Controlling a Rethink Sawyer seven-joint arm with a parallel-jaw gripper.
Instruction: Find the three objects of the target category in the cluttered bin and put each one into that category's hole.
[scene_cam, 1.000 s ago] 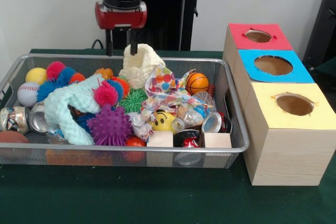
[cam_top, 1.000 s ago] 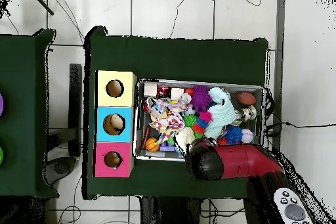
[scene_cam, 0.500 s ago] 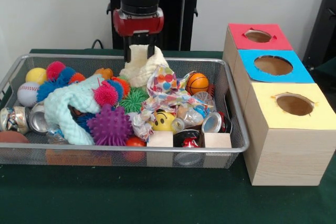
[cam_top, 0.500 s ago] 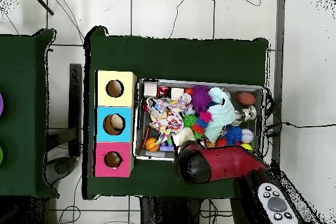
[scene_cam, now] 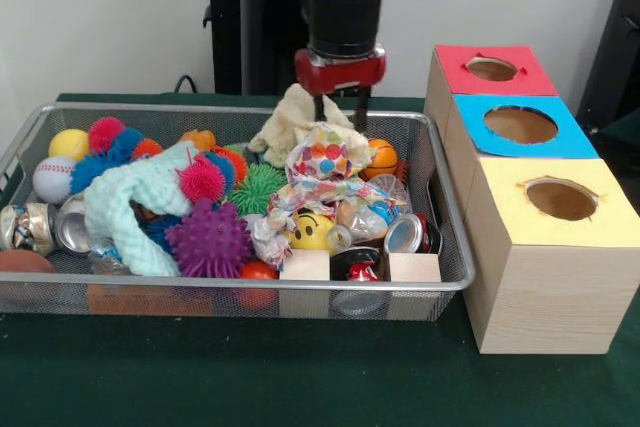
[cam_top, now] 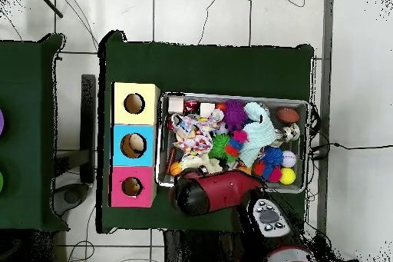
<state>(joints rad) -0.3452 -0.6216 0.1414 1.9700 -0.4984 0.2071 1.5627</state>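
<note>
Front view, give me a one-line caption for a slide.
Sawyer's gripper hangs over the far side of the cluttered wire mesh bin, beside a cream cloth, with three colour-topped hole boxes alongside.

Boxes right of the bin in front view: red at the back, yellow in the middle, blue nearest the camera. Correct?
Not quite. The front view shows the red box at the back, but the blue box is in the middle and the yellow box is nearest the camera. They do stand right of the bin.
</note>
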